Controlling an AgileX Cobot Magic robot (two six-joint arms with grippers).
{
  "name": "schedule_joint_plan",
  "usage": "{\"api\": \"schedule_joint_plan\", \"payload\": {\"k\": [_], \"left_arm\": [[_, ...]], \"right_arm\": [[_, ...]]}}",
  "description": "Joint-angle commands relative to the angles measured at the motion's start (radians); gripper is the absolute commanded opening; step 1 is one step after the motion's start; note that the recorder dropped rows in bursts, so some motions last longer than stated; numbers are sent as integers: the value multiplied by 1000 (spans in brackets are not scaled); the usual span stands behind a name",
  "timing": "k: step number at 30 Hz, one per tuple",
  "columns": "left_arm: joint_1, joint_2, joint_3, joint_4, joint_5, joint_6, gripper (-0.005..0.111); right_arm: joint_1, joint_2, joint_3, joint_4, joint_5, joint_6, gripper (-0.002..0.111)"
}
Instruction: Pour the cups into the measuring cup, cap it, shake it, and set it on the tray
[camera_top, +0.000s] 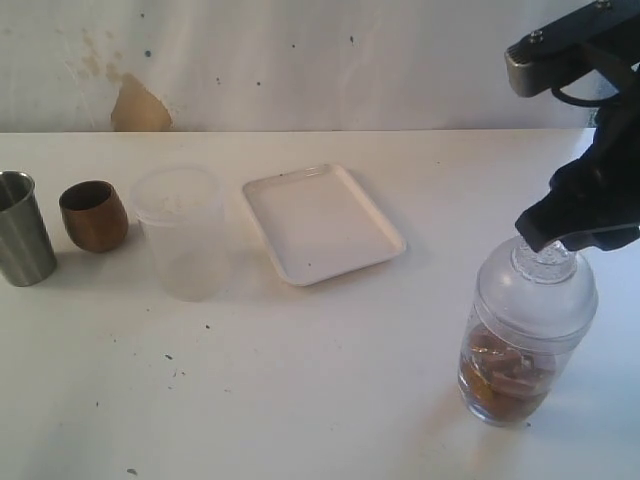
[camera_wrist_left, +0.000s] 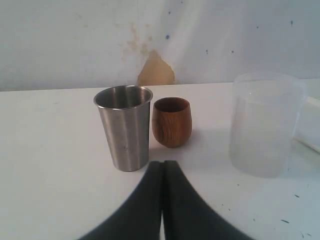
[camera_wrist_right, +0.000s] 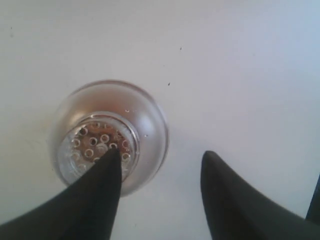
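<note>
The measuring cup (camera_top: 525, 335) stands capped on the surface at near right, brown contents inside, well apart from the tray (camera_top: 322, 225); shaking looks due next. The right hand (camera_wrist_right: 161, 155) hovers over its strainer top, jaws apart, gripping nothing. The left hand (camera_wrist_left: 163, 165), closed and empty, faces the tumbler (camera_top: 22, 230) and wooden cup (camera_top: 94, 215) at left. No writing is legible.

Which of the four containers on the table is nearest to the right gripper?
The clear measuring cup with brown pieces inside, right of the tray; the right gripper hangs over its perforated top. The other three stand left of the tray.
</note>
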Motion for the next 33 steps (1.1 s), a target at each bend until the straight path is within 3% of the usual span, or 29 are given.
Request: {"api": "schedule_joint_plan", "payload": {"k": [1,21,33], "left_arm": [[0,-5,4,1,-3,0,0],[0,-5,4,1,-3,0,0],[0,-5,4,1,-3,0,0]], "right_arm": [[1,-2,4,-14,1,14,46],[1,-2,62,-16,1,14,46],[1,-2,62,-40,-107,19,46]]}}
